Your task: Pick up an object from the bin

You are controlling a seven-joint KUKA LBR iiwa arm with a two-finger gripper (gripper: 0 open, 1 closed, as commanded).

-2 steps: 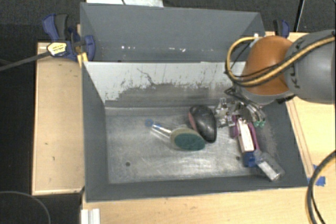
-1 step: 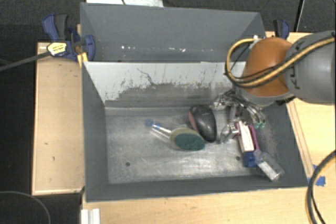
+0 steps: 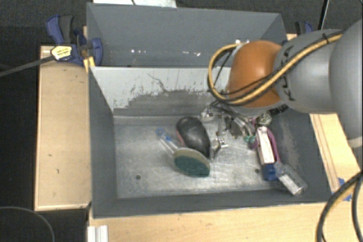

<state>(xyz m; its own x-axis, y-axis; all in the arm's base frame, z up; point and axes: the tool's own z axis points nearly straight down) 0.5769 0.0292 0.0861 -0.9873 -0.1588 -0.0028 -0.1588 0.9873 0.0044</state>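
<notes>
My gripper [image 3: 219, 140] hangs low in the middle of the bin, under the arm's orange cover. It is right beside a dark grey oval thing [image 3: 191, 132] shaped like a computer mouse, at that thing's right edge. A round green disc [image 3: 191, 165] lies just in front of the oval thing and touches it. A thin clear stick with a blue tip [image 3: 166, 141] pokes out to the left from under them. Whether anything is gripped is hidden.
To the right of the gripper lies a pink and white tube-like thing [image 3: 265, 145]. Nearer the front right corner is a blue and clear piece [image 3: 284, 178]. The arm reaches in from the right over the bin's back right part.
</notes>
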